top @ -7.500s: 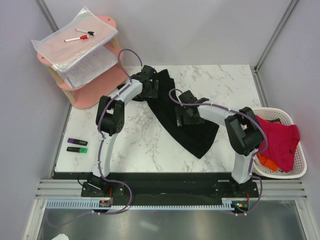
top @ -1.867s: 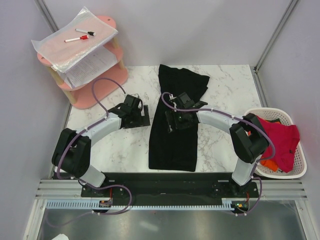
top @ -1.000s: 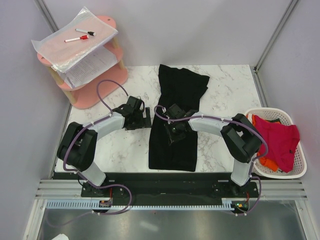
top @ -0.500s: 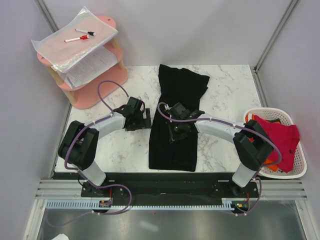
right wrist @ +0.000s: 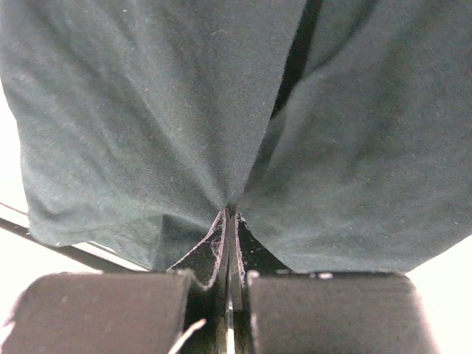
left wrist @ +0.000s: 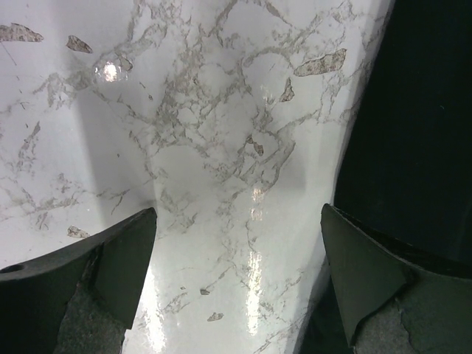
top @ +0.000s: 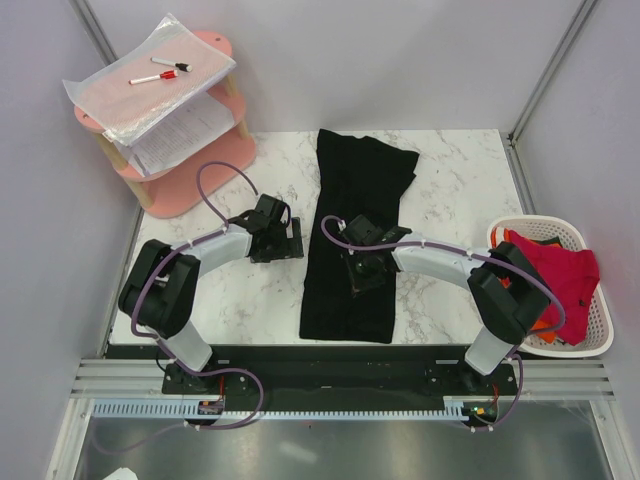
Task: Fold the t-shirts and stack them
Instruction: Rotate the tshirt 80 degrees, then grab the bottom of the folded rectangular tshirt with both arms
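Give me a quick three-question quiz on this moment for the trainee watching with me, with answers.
1. True or false: the left gripper is pinching the black t-shirt.
2. Where is the red t-shirt? A: held by the left gripper. B: in the white basket. C: lying on the black t-shirt.
3. Fill in: the right gripper is shut on the ____.

Key
1. False: it is open over the bare table, beside the shirt.
2. B.
3. black t-shirt; the cloth gathers into the closed jaws.
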